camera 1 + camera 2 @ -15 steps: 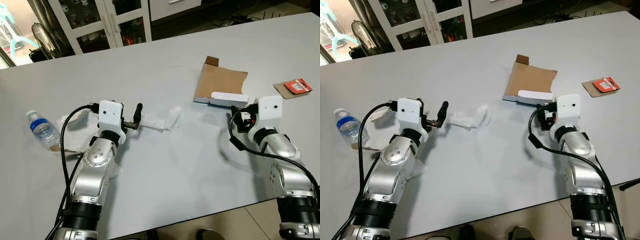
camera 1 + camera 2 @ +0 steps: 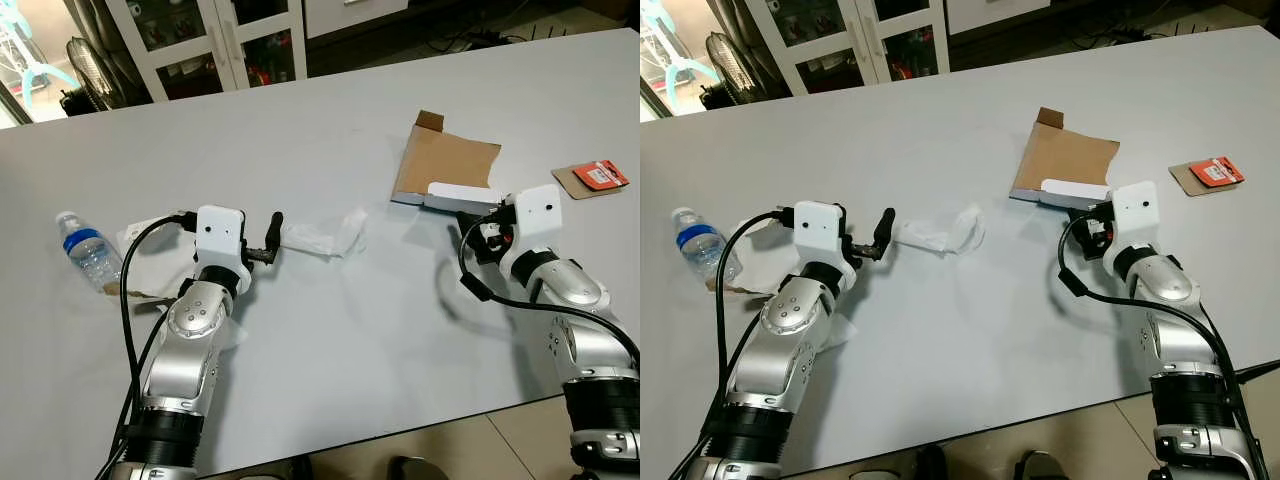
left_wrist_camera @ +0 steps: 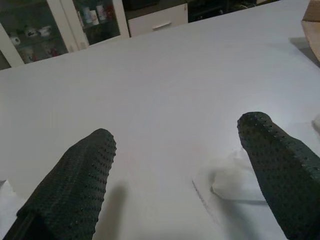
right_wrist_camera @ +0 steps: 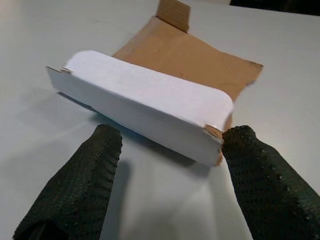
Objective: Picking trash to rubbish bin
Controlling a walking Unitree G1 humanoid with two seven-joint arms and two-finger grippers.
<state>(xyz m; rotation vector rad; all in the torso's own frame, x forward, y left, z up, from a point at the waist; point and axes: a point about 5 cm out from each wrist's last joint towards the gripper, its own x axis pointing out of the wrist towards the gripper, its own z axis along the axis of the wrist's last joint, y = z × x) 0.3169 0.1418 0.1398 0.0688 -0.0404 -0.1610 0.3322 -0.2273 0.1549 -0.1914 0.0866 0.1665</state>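
Observation:
A crumpled white wrapper lies on the grey table, just to the right of my left gripper. That gripper is open and holds nothing; in the left wrist view the wrapper lies by one finger. A flattened brown cardboard box with a white flap lies to the right. My right gripper is open just short of that flap, low over the table. A clear water bottle with a blue label lies at the far left.
White tissue paper lies under my left arm beside the bottle. A red and brown packet sits near the table's right edge. Glass-door cabinets stand beyond the far edge. The near table edge is close to my body.
The whole picture has shifted slightly, so the camera moved. Both grippers stay open at the same places beside the wrapper and the box.

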